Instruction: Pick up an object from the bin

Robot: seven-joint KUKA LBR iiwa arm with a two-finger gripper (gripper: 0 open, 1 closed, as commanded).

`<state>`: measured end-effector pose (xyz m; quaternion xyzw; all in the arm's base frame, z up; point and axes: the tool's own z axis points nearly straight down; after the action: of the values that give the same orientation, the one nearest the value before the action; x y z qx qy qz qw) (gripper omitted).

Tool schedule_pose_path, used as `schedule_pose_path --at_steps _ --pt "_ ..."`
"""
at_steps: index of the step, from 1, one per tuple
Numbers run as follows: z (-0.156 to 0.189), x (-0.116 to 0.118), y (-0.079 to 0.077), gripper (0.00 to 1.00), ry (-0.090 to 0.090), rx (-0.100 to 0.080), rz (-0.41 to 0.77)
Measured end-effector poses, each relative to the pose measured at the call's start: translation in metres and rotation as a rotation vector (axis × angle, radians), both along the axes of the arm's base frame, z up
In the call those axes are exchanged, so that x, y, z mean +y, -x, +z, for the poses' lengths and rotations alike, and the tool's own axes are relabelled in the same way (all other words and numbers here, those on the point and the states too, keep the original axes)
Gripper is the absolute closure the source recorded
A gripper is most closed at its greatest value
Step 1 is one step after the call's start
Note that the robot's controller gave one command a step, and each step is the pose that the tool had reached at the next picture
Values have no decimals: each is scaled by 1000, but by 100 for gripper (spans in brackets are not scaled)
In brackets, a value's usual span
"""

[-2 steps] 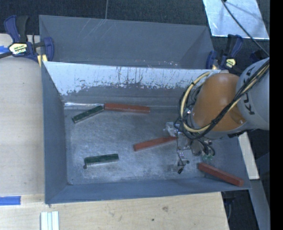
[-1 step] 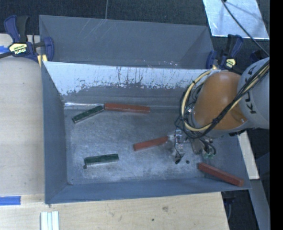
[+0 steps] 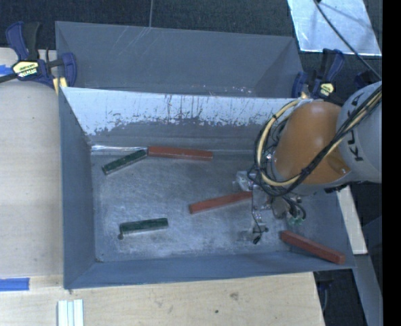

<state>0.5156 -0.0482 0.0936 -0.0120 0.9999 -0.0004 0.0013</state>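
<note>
Gripper (image 3: 258,231) — near slim flat stick (image 3: 217,203) (reddish-brown).

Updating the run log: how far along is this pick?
Done: the tool sits low in the bin, beside the right end of the middle red-brown stick. In hand: nothing visibly gripped; that stick lies flat on the floor. Left: grasp a stick and lift it out.

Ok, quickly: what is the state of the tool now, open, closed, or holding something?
Tool: cannot be told; it hangs near the right end of the middle red-brown strip.
</note>
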Motion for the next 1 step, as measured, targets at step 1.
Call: schedule_pose_path --at_steps 1 --pt "-24 12 -47 0 0 -3 84"
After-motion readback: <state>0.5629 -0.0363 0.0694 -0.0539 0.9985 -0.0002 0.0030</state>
